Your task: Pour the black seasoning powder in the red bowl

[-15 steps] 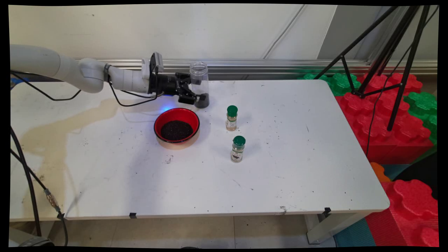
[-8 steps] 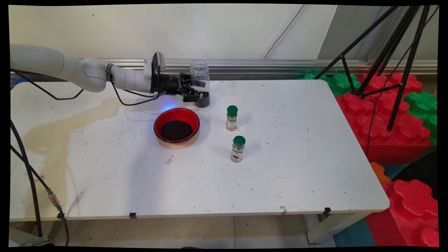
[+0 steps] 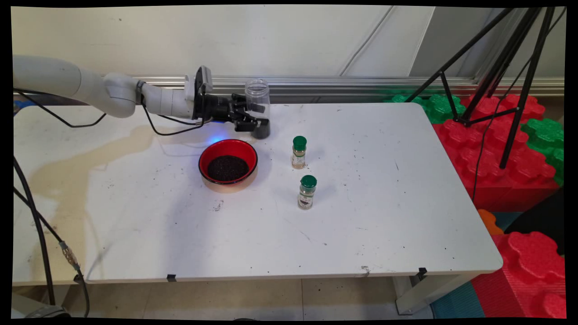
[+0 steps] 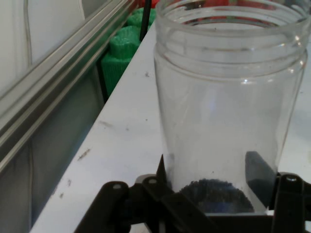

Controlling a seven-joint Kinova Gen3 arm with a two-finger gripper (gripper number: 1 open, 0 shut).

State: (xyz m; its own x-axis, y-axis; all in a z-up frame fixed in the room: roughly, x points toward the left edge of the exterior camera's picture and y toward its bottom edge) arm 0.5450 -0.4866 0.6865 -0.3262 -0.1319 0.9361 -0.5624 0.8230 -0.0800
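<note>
Gripper (image 3: pixel 254 118) clamped on the upright clear jar (image 3: pixel 258 104), mouth up, beside the red bowl (image 3: pixel 228 165)

We couldn't read any text anywhere. The two green-capped spice jars (image 3: pixel 299 152) had labels, but the print was way too small.

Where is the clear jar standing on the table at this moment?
In the main view the clear jar stands upright near the table's far edge, left of centre, just behind the red bowl, with the pincer around its lower part.
</note>
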